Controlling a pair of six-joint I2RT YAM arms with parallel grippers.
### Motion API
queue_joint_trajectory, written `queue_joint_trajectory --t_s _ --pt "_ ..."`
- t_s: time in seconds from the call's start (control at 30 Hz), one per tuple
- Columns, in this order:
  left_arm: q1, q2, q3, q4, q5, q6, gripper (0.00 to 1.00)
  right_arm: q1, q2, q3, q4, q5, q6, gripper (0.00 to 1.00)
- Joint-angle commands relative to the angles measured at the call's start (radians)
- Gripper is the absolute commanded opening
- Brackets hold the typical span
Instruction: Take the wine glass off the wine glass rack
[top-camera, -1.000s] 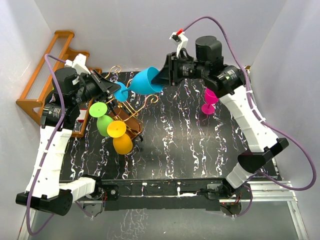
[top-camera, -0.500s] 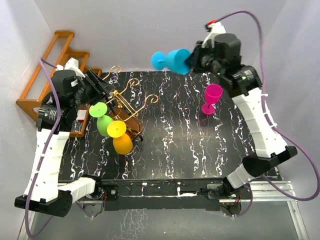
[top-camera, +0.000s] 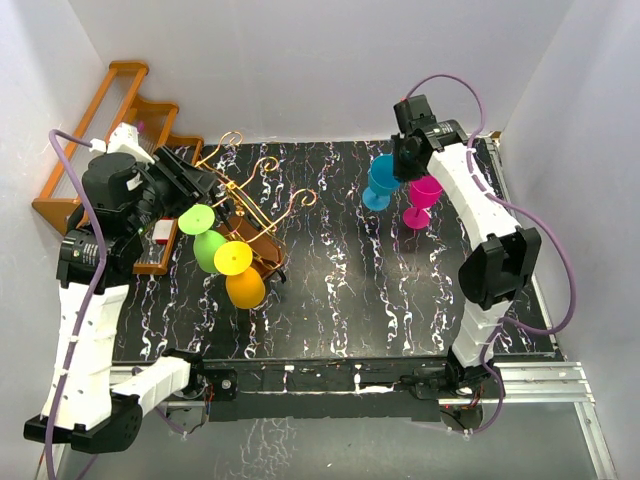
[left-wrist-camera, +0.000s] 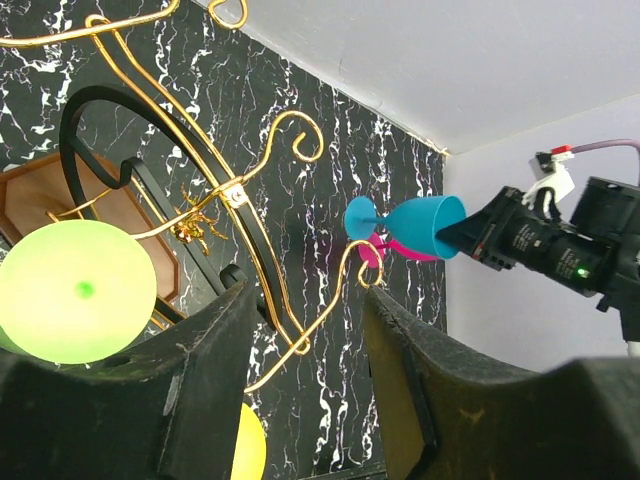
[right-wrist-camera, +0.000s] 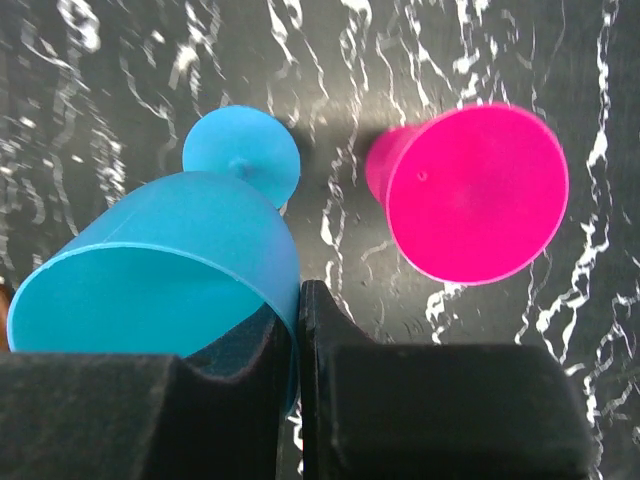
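Overhead; wrists apart, only right holding glass (right-wrist-camera: 150, 240)

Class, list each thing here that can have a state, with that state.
wine glass rack, upright, two glasses hanging on it
right hand, shut on a glass rim
blue wine glass, off the rack, held by its rim
left hand, open, empty
pink wine glass, standing upright, untouched
green wine glass, hanging on the rack
yellow-orange wine glass, hanging on the rack

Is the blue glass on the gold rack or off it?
Off. The right claw pinches the blue glass by its rim beside the pink glass, well away from the rack.
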Motion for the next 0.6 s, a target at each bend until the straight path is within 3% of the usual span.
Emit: queue_joint_trajectory --t_s 0.0,0.57 --pt "-0.001 -0.026 -0.018 -0.012 -0.013 0.01 0.45 0.002 -0.02 -0.003 -0.019 0.08 -0.003 0.08" --pt "0.001 -0.042 -0.033 -0.013 -0.002 0.01 0.44 0.002 0.065 -0.096 0.066 0.033 0.003 0.14"
